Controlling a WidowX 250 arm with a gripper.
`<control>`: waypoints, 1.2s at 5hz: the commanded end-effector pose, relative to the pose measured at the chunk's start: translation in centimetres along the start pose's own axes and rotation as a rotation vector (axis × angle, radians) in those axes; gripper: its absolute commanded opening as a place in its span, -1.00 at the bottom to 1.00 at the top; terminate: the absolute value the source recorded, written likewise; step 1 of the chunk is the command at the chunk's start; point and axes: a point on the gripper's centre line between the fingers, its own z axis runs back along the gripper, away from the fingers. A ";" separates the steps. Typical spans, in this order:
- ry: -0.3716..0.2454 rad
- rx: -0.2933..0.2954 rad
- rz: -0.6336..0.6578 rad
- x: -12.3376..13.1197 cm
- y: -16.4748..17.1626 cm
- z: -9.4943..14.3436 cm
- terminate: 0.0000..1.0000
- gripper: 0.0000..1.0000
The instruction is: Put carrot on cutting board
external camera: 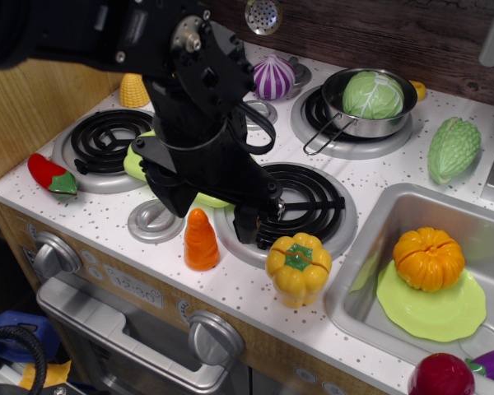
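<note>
The carrot [202,241], a stubby orange ridged cone, stands upright on the speckled stove top near the front edge, between the two front burners. The lime-green cutting board [136,161] lies behind it and is mostly hidden under the arm; only its left end and a strip of its front edge show. My black gripper [212,217] hangs just above and behind the carrot, over the board's front edge. Its fingers stand apart on either side of the carrot's tip, open and empty.
A yellow pepper [298,268] stands right of the carrot. A red chili [51,175] lies at the far left and a corn cob [134,90] at the back. A pot holds a cabbage [371,95]. The sink [477,220] holds a pumpkin [429,258] on a round plate [445,317].
</note>
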 end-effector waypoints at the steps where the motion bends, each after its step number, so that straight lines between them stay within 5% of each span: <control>1: 0.000 0.000 0.000 0.0 0.0 0.0 -1.00 1.00; 6: -0.088 -0.118 -0.092 2.5 3.7 -3.7 -1.00 1.00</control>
